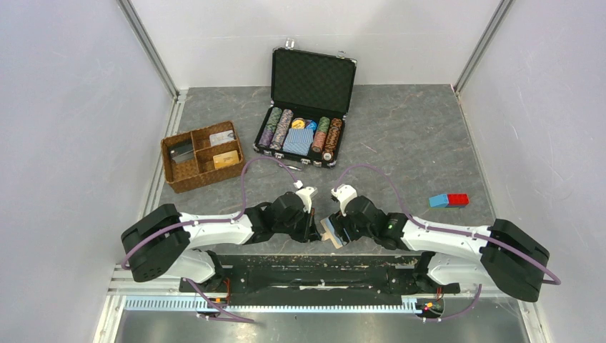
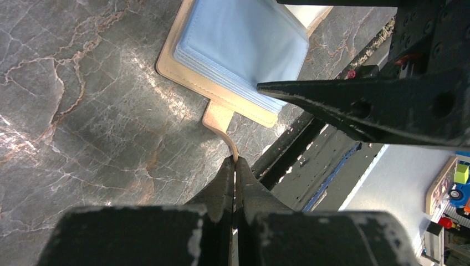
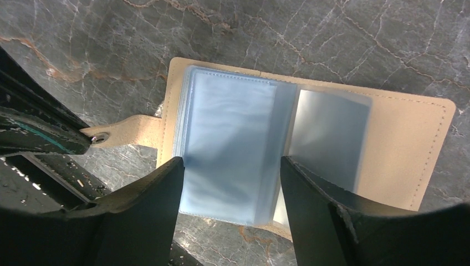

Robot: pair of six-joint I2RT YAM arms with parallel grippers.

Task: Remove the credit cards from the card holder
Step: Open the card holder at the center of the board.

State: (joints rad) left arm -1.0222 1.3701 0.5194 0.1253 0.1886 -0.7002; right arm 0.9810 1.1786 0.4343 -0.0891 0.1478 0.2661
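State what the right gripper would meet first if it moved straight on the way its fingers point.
The right gripper would most likely meet the pale pockets of the open card holder, lying between its spread fingers; depth is unclear.

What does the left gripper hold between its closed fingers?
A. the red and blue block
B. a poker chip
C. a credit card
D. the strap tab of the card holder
D: in the left wrist view the left gripper is shut on the end of the tan strap tab that sticks out from the card holder.
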